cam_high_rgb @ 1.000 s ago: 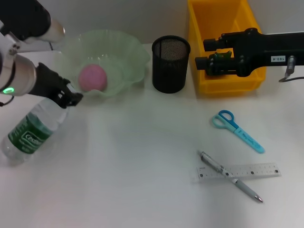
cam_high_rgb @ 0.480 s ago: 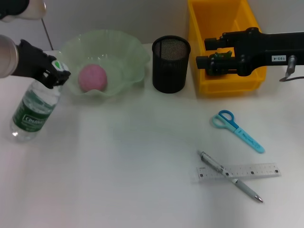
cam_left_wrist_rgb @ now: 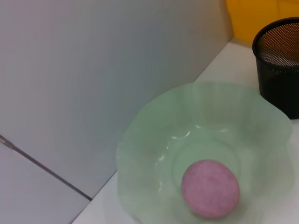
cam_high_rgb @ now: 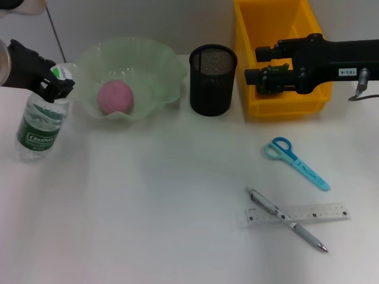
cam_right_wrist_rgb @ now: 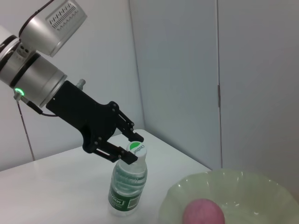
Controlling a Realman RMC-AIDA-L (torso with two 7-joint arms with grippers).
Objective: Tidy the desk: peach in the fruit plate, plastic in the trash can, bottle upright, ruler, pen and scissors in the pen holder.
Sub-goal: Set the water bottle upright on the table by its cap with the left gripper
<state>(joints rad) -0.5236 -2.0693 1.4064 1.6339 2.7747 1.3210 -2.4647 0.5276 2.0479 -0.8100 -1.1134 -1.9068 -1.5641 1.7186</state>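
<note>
The clear bottle (cam_high_rgb: 38, 127) with a green label stands nearly upright at the table's far left. My left gripper (cam_high_rgb: 57, 83) is shut on its neck, just under the cap; the right wrist view shows the same grip (cam_right_wrist_rgb: 133, 149) on the bottle (cam_right_wrist_rgb: 127, 184). The pink peach (cam_high_rgb: 115, 97) lies in the green fruit plate (cam_high_rgb: 160, 62). Blue scissors (cam_high_rgb: 295, 163), the pen (cam_high_rgb: 287, 220) and the clear ruler (cam_high_rgb: 314, 213) lie at the right front, the pen crossing the ruler. My right gripper (cam_high_rgb: 260, 65) hangs open over the yellow trash can (cam_high_rgb: 251, 35). I cannot make out the plastic.
The black mesh pen holder (cam_high_rgb: 212, 80) stands between the plate and the yellow bin. The left wrist view shows the peach (cam_left_wrist_rgb: 210, 188), the plate (cam_left_wrist_rgb: 140, 154) and the holder (cam_left_wrist_rgb: 280, 65) close to the back wall. White tabletop stretches across the front and middle.
My left gripper has raised the bottle's neck up and back, bringing the bottle from a steep lean to nearly upright. The right arm has stayed still.
</note>
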